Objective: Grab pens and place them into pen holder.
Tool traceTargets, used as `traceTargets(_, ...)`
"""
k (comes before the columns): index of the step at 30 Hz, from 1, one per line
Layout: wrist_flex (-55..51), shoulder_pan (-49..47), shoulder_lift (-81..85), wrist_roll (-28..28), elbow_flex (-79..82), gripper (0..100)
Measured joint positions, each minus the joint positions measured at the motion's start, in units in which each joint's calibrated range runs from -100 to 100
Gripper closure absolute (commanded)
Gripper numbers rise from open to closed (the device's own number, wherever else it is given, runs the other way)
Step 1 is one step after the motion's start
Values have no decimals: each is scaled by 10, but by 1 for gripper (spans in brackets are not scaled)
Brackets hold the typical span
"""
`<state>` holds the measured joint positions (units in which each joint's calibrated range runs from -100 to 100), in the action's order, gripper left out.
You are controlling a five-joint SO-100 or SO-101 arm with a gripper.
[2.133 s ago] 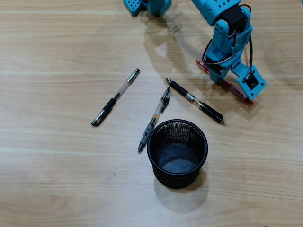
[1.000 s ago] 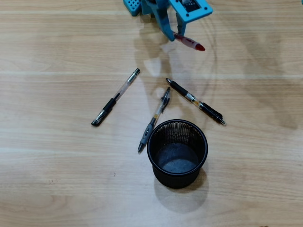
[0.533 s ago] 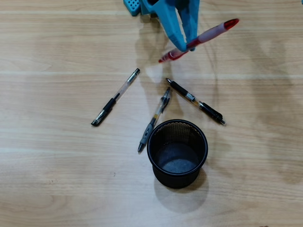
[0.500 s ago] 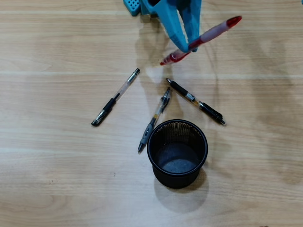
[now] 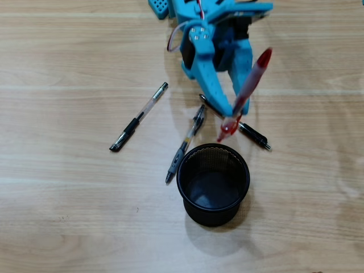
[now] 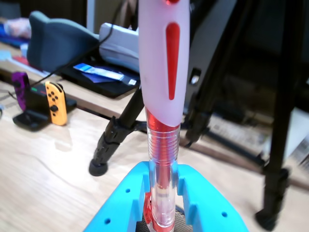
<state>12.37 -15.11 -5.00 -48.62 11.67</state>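
My blue gripper [image 5: 233,111] is shut on a red pen [image 5: 245,94] and holds it tilted above the table, its lower end just past the far rim of the black mesh pen holder [image 5: 213,183]. In the wrist view the red pen [image 6: 161,96] stands upright between the blue jaws of my gripper [image 6: 163,193]. Three black pens lie on the wood: one at the left [image 5: 138,117], one beside the holder's left rim [image 5: 185,144], one partly under the gripper [image 5: 253,135].
The wooden table [image 5: 68,199] spreads wide on all sides. In the wrist view black tripod legs [image 6: 116,135] stand ahead, with a game controller dock [image 6: 46,104] at the left and clutter behind.
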Motion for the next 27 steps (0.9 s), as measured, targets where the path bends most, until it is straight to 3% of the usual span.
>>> traceTargets(13,3,54,-165,-99,-80,98)
traceTargets(21,4,50,-182,-111,-81,97)
traceTargets(27,4,50,-182,-113,-81,88)
